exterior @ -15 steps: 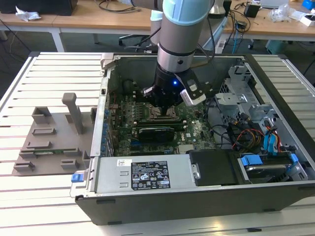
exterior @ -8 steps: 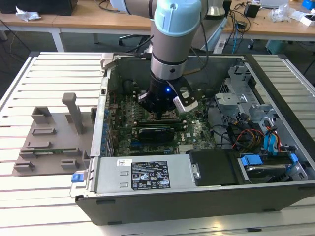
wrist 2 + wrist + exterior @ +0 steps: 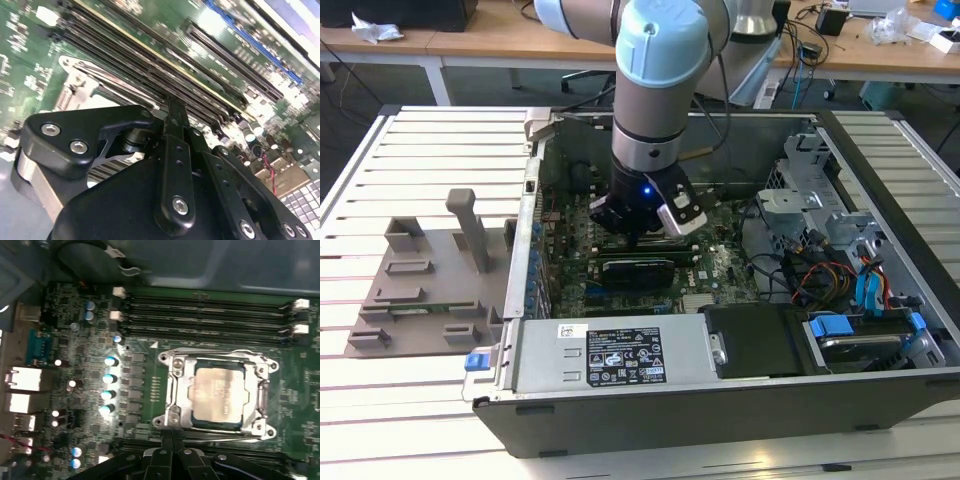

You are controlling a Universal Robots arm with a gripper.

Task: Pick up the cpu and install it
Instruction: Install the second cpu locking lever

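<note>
- In the exterior view, a grey plastic fixture plate (image 3: 425, 285) lies at the left of the frame on the bench (image 3: 360, 160), whose top is made of pale ribbed slats. The plate carries blocky raised holders and one upright post.
- Right of it, at the frame's centre, an open computer case (image 3: 880, 400) of dark sheet metal lies on its side. A green circuit board (image 3: 720, 265) shows on its floor, and a grey box with a white label sits along the near edge.
- The arm (image 3: 660, 80), a thick grey tube with a pale blue rounded cap, comes down from the top centre of the frame into the case, nearly upright. Its black wrist carries a small blue light.
- The tool (image 3: 638, 238) sits low over the board, near the long dark memory slots (image 3: 638, 268).
- In the first wrist view, the cpu (image 3: 220, 394) lies flat in the middle right of the frame. It is a square chip with a dull silver top, seated inside the shiny metal socket frame (image 3: 172, 392).
- In the same view, the tool (image 3: 172, 436) shows at the bottom centre, its two slim black fingers (image 3: 166, 440) pressed together with nothing between them, just beside the socket's edge.
- In the second wrist view, the tool (image 3: 175, 112) hangs over the rows of dark slots, its black linkage bolted with bright screws.
</note>
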